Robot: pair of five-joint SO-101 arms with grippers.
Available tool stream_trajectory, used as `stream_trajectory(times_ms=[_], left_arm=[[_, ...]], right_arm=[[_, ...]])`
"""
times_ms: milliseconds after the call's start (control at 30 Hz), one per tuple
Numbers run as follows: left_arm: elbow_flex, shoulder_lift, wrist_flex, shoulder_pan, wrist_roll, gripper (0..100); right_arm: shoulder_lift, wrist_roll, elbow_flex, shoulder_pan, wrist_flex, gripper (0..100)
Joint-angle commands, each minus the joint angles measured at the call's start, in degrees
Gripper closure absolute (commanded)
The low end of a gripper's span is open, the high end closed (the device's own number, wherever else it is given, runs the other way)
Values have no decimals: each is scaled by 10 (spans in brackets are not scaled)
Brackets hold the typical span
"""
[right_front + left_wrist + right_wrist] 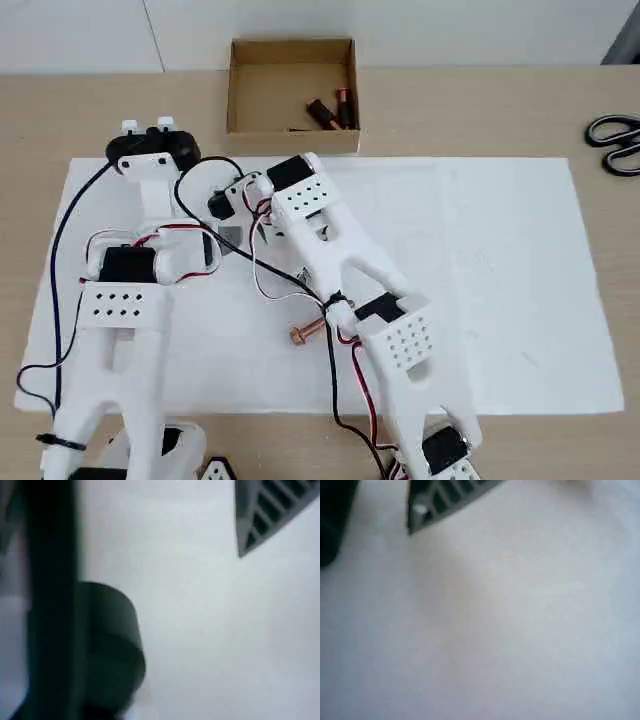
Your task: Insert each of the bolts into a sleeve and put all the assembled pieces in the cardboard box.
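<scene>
A copper bolt lies on the white sheet beside the right arm's elbow. The cardboard box at the back holds a couple of dark sleeves with bolts in them. My left gripper is at the sheet's back left edge. In its wrist view it stands open, a dark cylinder, perhaps a sleeve, resting against one finger. My right gripper is low over the sheet in front of the box, open with only sheet between its fingers.
Scissors lie on the wooden table at the far right. Black and red cables loop across the sheet between the two arms. A small grey object sits near the right gripper.
</scene>
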Motion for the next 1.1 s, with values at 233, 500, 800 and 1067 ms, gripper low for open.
stream_trajectory(times_ms=[233,500,800,1067], left_arm=[[-1,-15,-11,3,2,723],[-1,-15,-11,3,2,723],[-1,-15,-11,3,2,723],[-1,-15,-11,3,2,723]], right_arm=[[0,17,-40,1,-12,794],[5,16,-41,2,-16,794],[46,12,-40,22,-29,928],[47,-20,-41,37,-22,994]])
